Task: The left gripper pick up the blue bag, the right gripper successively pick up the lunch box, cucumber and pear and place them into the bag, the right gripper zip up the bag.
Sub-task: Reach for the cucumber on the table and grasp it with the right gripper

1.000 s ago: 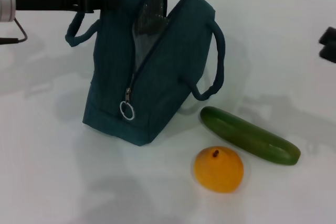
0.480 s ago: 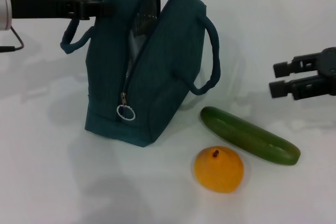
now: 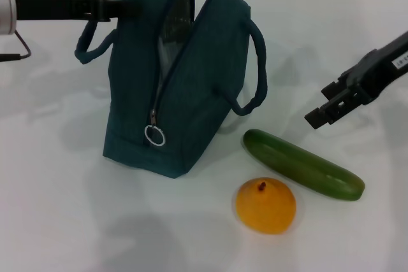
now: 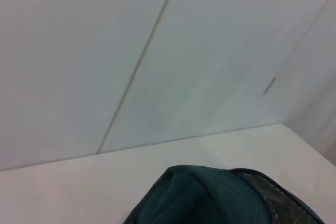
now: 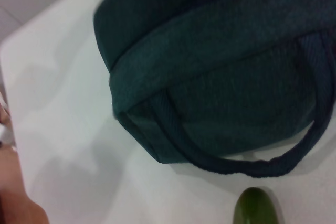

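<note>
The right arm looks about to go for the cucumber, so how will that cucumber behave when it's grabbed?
The cucumber is long and round, so it may roll if nudged sideways. Its glossy skin suggests it could slip. It looks stiff, so a mid-length grip by the right tool should keep it level.

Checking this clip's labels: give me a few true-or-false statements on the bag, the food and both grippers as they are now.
1. The blue bag stands unzipped on the table. True.
2. The cucumber is inside the bag. False: it lies on the table beside it.
3. The left gripper holds the bag's top edge. True.
4. The right gripper grips the pear. False: it hangs empty above the cucumber.
</note>
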Controlling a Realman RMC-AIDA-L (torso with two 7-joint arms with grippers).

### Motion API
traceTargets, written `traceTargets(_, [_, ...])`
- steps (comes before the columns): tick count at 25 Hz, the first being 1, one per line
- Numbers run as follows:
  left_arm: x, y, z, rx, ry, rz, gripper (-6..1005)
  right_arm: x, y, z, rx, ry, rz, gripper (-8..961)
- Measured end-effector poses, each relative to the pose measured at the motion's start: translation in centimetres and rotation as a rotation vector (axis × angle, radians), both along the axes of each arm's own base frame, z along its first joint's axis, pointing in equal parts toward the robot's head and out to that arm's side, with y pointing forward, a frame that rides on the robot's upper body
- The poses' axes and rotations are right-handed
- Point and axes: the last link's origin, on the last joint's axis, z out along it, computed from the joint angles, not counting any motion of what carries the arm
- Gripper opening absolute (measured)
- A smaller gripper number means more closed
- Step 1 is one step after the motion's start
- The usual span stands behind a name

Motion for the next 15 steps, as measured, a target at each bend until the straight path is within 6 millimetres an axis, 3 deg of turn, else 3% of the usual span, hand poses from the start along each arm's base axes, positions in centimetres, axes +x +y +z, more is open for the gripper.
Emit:
traceTargets(8, [0.4,0.6,-0.3,0.019,-0.002,0.001,50,-3.0,0.8,-1.3,-0.048,-0.151,-0.021,862])
traceTargets(15, [1.0,0.7,-0.7,0.012,-0.006,-0.012,50,-2.7,0.4,-4.2,-0.112,-0.259,-0.033,862])
